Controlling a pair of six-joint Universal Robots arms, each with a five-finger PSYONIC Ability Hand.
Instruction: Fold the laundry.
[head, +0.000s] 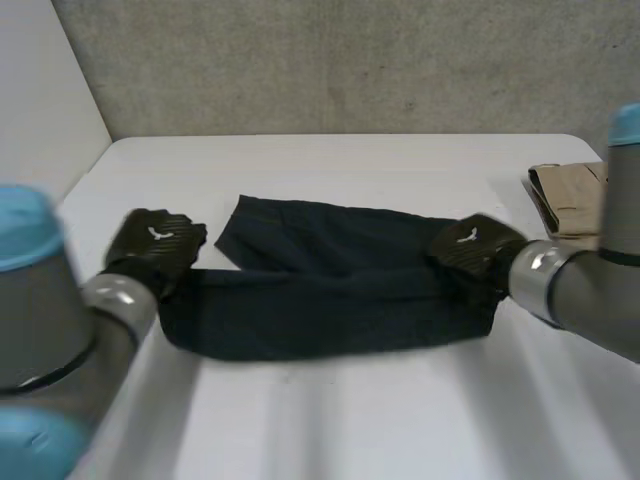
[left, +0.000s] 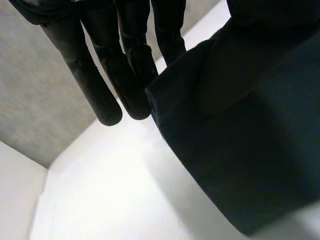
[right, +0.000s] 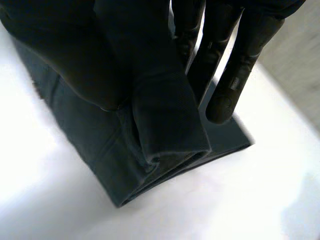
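A dark navy cloth is held up by its near part, stretched between my hands above the white table, with the rest trailing behind. My left hand is at the cloth's left end. In the left wrist view its straight fingers and thumb pinch the edge of the cloth, lifted a little off the table. My right hand is at the cloth's right end. There a fold of the cloth is pinched between the thumb and the fingers, with layered edges showing under it.
A folded tan garment lies at the table's right edge, just behind my right arm. A grey wall runs along the far side and a white panel stands at the left.
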